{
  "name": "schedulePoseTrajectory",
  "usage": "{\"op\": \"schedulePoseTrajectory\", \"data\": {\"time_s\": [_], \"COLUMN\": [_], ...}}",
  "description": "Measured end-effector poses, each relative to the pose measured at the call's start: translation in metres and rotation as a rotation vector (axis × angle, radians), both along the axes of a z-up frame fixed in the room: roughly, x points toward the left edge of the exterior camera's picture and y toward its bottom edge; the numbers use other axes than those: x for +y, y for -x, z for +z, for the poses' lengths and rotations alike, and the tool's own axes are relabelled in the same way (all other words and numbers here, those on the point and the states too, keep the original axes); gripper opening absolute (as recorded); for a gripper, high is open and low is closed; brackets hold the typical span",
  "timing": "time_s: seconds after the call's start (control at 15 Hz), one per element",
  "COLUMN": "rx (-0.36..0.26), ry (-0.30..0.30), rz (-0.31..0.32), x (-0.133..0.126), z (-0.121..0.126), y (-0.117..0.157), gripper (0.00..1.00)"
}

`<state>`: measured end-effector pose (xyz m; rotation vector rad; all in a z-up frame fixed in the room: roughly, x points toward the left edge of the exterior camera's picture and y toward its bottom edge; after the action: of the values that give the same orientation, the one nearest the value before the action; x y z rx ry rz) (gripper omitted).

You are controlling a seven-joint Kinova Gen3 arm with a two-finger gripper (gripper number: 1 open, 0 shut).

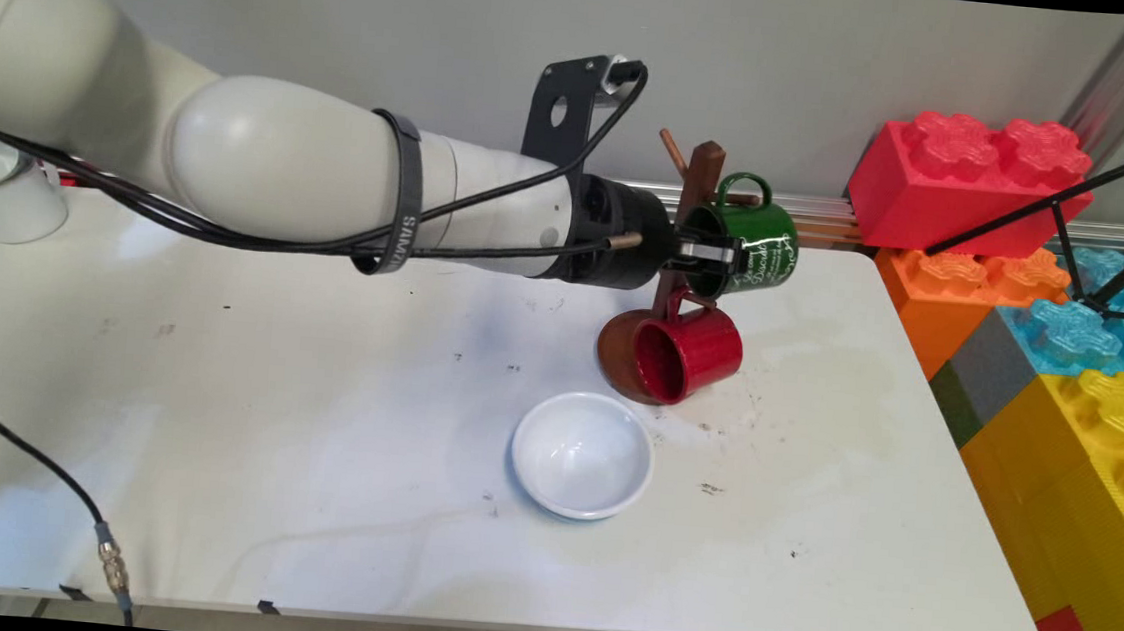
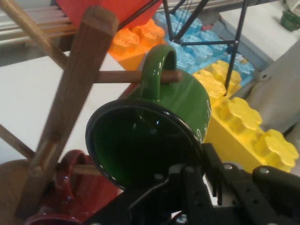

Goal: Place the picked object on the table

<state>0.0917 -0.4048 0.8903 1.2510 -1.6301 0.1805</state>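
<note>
A green mug [image 1: 763, 246] with white lettering hangs by its handle on a peg of the brown wooden mug tree [image 1: 699, 181]. My gripper [image 1: 705, 255] reaches in from the left and is shut on the mug's rim. In the hand view one finger lies inside the green mug [image 2: 187, 98] and the other outside its lower right rim, with the gripper [image 2: 199, 164] just below. A red mug [image 1: 689, 356] hangs on a lower peg over the tree's round base [image 1: 619, 355]. The hand view shows that red mug [image 2: 70, 187] at the lower left.
A white bowl [image 1: 583, 455] sits on the table in front of the tree. A white cup [image 1: 5, 196] stands at the far left. Large red, orange, blue and yellow toy blocks [image 1: 964, 177] and a black tripod [image 1: 1081, 216] line the table's right side.
</note>
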Motion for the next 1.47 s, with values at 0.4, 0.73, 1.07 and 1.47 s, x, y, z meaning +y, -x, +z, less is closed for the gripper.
{"op": "schedulePoseTrajectory", "data": {"time_s": [0.4, 0.73, 1.07, 1.47], "rx": [0.036, 0.070, 0.070, 0.006], "ry": [-0.013, -0.027, -0.034, -0.035], "rz": [-0.030, -0.071, -0.118, -0.205], "x": [0.013, 0.029, 0.041, 0.049], "z": [0.010, 0.022, 0.035, 0.064], "y": [0.005, 0.011, 0.008, -0.017], "gripper": [0.00, 0.00, 0.00, 0.00]}}
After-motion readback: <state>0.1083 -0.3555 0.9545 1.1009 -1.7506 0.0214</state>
